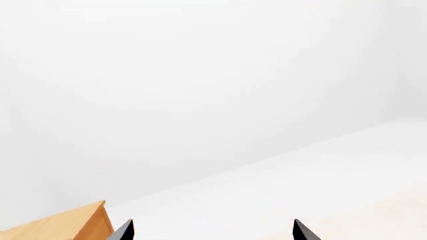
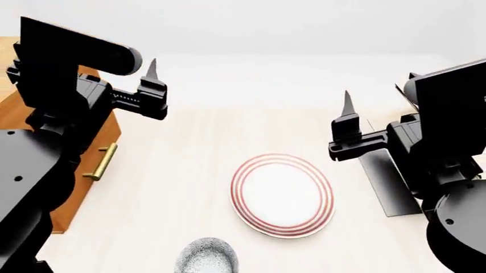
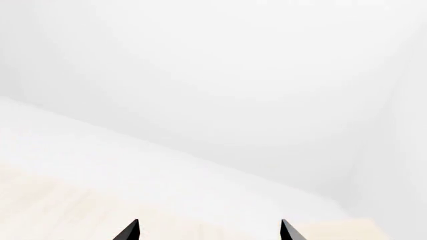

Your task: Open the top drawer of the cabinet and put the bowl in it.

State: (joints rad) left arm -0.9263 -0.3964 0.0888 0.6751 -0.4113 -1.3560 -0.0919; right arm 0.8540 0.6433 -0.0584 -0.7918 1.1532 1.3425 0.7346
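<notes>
Standing beside the robot, I saw both arms raised and idle above the table [image 2: 190,148], neither near anything, which I took as a ready pose with the task not yet begun. The left gripper [image 1: 212,231] had its fingers spread wide with nothing between them; the right gripper [image 3: 209,231] was the same, wide and empty.

Taking the plate [image 2: 283,194] as landmark: the bowl [image 2: 206,257] sat just nearer the robot than the plate and a little to its left, close but apart from it, only partly in sight. The cabinet [image 2: 15,108] stood well to the left of the plate, mostly hidden behind the left arm, with one brass handle [image 2: 101,161] showing on what I took to be a lower drawer [image 2: 99,145], apparently closed. A pale rack [image 2: 383,187] lay just right of the plate.

I counted one bowl, one plate, one cabinet, one visible handle, two grippers.
</notes>
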